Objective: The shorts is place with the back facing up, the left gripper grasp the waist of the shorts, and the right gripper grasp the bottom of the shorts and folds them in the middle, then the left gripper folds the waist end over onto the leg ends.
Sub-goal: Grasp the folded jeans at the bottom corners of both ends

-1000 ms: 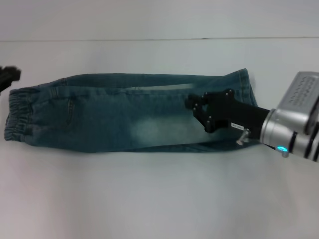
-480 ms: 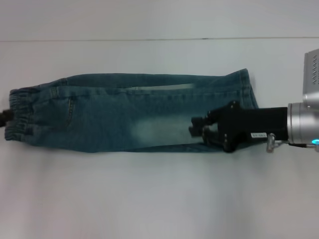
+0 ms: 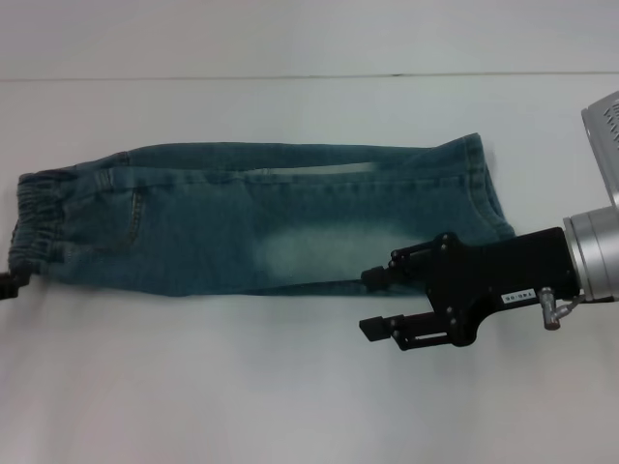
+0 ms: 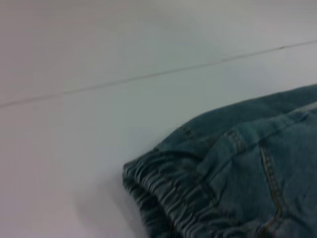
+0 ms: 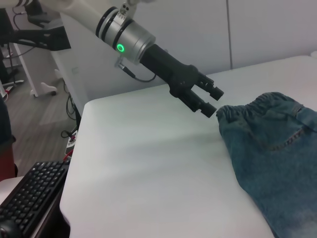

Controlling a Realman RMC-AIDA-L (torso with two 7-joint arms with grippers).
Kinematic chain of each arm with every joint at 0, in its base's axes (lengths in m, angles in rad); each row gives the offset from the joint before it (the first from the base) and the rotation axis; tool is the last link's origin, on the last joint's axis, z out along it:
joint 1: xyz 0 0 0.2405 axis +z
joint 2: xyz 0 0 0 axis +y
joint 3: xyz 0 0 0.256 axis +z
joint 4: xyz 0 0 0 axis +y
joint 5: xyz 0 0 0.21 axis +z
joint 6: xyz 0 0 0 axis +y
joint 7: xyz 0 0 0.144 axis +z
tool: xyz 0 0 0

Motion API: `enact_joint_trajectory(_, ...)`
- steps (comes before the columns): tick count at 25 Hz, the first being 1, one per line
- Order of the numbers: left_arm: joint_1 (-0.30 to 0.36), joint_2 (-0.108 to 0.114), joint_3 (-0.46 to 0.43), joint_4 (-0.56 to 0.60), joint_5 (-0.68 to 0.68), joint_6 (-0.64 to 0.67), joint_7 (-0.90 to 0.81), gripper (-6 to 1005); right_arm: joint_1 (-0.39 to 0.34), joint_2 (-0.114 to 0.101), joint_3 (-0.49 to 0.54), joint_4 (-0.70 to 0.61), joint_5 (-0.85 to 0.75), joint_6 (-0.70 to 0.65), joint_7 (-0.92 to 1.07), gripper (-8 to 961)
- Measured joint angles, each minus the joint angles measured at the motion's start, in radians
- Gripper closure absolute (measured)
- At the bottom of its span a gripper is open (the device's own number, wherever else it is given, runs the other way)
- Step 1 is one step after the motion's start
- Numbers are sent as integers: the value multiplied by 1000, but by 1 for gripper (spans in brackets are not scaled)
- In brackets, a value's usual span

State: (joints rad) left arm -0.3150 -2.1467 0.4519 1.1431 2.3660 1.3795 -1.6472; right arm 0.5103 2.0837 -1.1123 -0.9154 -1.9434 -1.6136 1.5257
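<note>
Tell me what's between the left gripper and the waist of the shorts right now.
Nothing: in the right wrist view the left gripper hangs just off the waist, with only bare white table showing in the small gap.

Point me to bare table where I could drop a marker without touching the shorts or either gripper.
Free: the wide strip of table on the robot's side of the shorts, left of the right gripper; also the band beyond the shorts up to the seam line. Crowded: the waist end, where the left gripper sits, and the leg ends by the right gripper.
</note>
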Motion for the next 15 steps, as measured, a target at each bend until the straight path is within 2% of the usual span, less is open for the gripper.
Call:
enact_joint_trajectory(2, -1, 1, 0, -3, 13, -1, 0, 268, -3, 2, 0, -1, 0, 3, 1, 346)
enact_joint_trajectory(5, -7, 2, 6, -10, 18, -2, 1, 116, -2, 3, 1, 2, -1, 8, 1, 345)
enact_joint_trajectory(10, -17, 5, 26, -25, 20, 12, 10, 122, 2, 4, 1, 4, -1, 12, 10, 344)
enact_joint_trajectory(15, -36, 11, 34, -55, 53, 4, 10, 169, 2, 6, -6, 1, -2, 10, 22, 343)
